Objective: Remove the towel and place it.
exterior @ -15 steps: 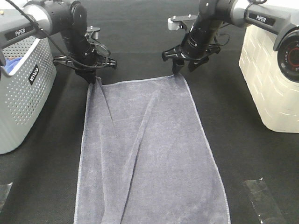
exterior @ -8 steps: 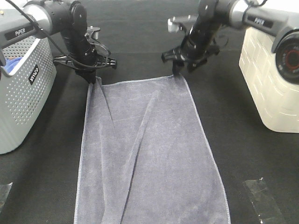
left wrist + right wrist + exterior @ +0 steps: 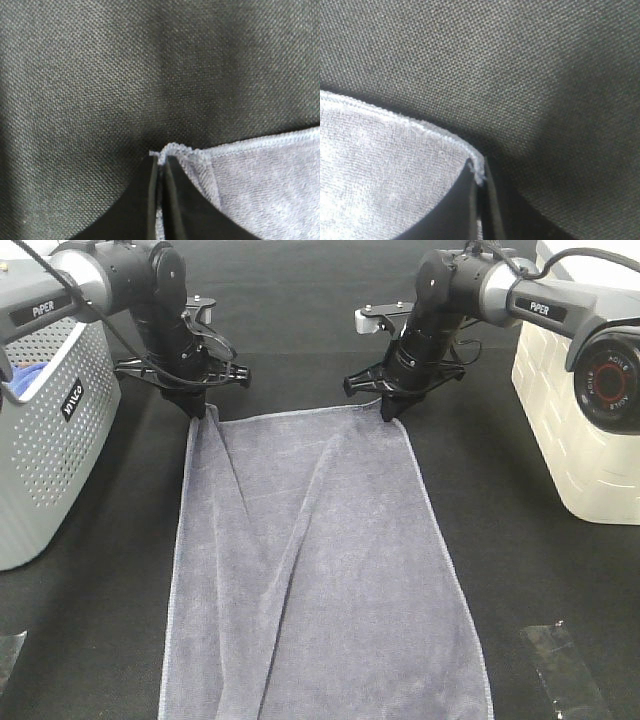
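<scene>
Closing on the far right corner of the slate-grey terry towel [image 3: 320, 570], our right gripper [image 3: 479, 177] has just pinched the hem it stood open over a second ago; our left gripper [image 3: 161, 167] stays clamped on the other corner. Both corners held, we can lift. Below our fingers, black woven tablecloth [image 3: 300, 350]; beside them, a grey perforated basket [image 3: 45, 440] and cream bin [image 3: 580, 420].
</scene>
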You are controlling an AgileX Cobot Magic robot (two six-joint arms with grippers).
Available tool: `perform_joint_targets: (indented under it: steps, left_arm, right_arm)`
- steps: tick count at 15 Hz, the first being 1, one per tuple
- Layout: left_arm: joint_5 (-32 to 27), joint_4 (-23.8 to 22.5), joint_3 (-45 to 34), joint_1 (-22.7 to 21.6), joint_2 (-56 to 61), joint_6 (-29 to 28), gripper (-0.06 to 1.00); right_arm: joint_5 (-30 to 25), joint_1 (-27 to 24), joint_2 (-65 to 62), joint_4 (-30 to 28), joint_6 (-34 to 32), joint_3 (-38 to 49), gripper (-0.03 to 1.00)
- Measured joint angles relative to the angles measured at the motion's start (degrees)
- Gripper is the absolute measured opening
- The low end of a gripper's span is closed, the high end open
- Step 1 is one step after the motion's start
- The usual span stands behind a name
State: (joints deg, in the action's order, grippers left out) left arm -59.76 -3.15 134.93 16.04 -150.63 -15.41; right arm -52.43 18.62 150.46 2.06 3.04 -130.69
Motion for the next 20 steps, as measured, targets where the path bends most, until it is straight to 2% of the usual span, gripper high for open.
perform_joint_targets:
  steps: [4,5,7,10,13,16,18,20]
  left_arm:
    - [2.1,0.0,0.0,0.0,0.0,1.7,0.01]
    - [2.1,0.0,0.0,0.0,0.0,1.7,0.01]
    - [6.4,0.1,0.0,0.0,0.0,3.3,0.01]
    - [18.3,-1.1,0.0,0.0,0.0,6.3,0.01]
    - [32.0,-6.6,0.0,0.0,0.0,6.6,0.01]
    - [45.4,-14.1,0.0,0.0,-0.5,6.6,0.01]
    - [51.6,-16.3,0.1,0.0,-2.1,6.7,0.01]
    - [56.3,-16.6,0.1,-0.1,-4.2,6.7,0.01]
  right_arm:
    - [-4.0,0.0,-4.6,-9.0,-3.8,-0.2,0.0]
    - [-4.0,0.0,-4.6,-9.0,-3.8,-0.2,0.0]
    - [-4.3,0.0,-6.1,-14.4,-6.6,-2.2,0.0]
    - [-0.9,0.0,-6.1,-20.2,-8.3,-3.7,0.0]
    - [5.6,-0.2,-6.1,-26.4,-11.3,-3.7,0.0]
    - [13.1,-2.3,-6.1,-27.1,-13.0,-3.7,0.0]
    - [17.7,-3.6,-6.0,-27.4,-13.7,-3.7,0.0]
    - [20.8,-3.9,-4.6,-28.6,-13.7,-3.8,0.0]
